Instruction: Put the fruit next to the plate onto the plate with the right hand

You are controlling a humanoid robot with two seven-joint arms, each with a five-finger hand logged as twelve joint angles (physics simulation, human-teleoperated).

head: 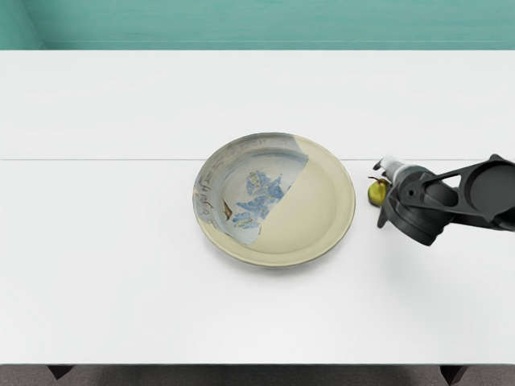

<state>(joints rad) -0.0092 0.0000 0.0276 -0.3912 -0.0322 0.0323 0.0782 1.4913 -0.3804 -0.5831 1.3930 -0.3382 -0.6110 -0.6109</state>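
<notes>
The right hand point(407, 201) comes in from the right edge on a black arm and sits low over the table point(121, 289), just to the right of the plate point(318, 215). Its dark body is turned towards the plate, with a pale grey part showing at its top. From this angle it is not possible to tell whether the hand is open, closed or gripping anything, because the bulk of the hand hides its own working side. The fruit is a small yellow-green pear point(376, 193) with a short dark stem. It lies on the table surface between the plate's right rim and the hand, right against the hand's left edge and partly hidden by it. Whether the two touch cannot be told. The pear is close to the plate's rim but outside it, not on the plate. The plate is a wide, shallow ceramic dish near the middle of the table. Its right part is plain cream, and its left part is grey-blue with a blue painted motif. A teal wall point(241, 20) runs behind the table's far edge.
</notes>
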